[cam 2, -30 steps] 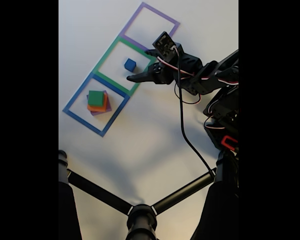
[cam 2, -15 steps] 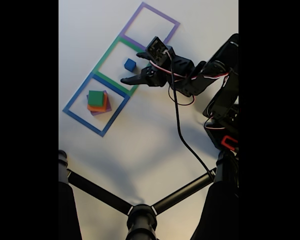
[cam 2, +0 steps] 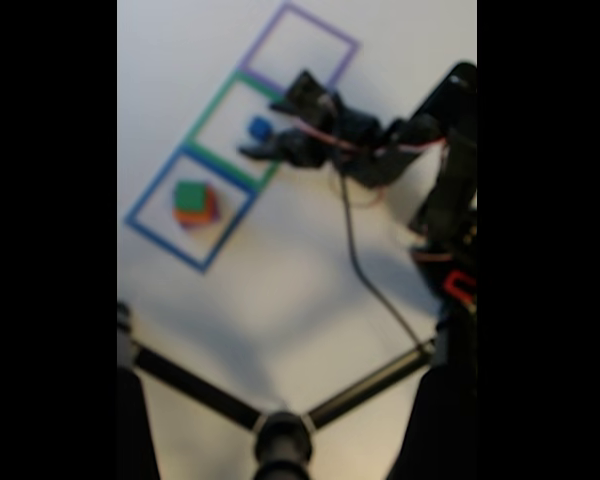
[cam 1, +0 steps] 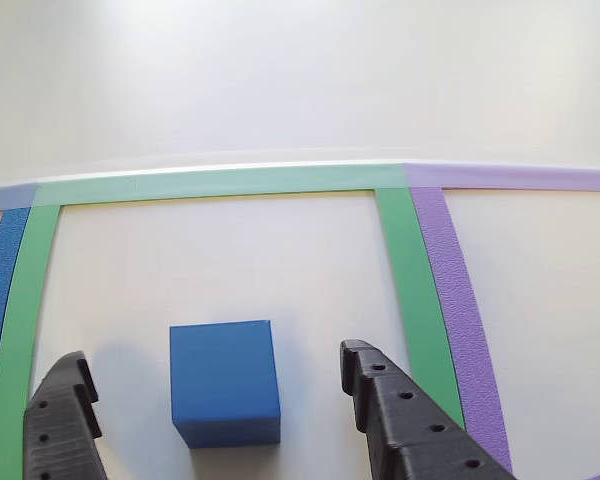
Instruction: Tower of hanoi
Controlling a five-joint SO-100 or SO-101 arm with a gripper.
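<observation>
right, my gripper [cam 1: 216,410] is spread wide, its fingers at 8 and 4 o'clock of the blue cube [cam 1: 224,378], which sits inside the green tape square [cam 1: 405,260]. i'd centre, sink a little, then pinch the flat sides evenly.

the blue cube [cam 1: 225,382] is sitting flat and upright on the table, lying between the two spread fingers of the gripper [cam 1: 212,385], apart from both. the green block [cam 2: 190,195] is resting atop the orange block [cam 2: 194,215], stacked well away from the gripper.
</observation>
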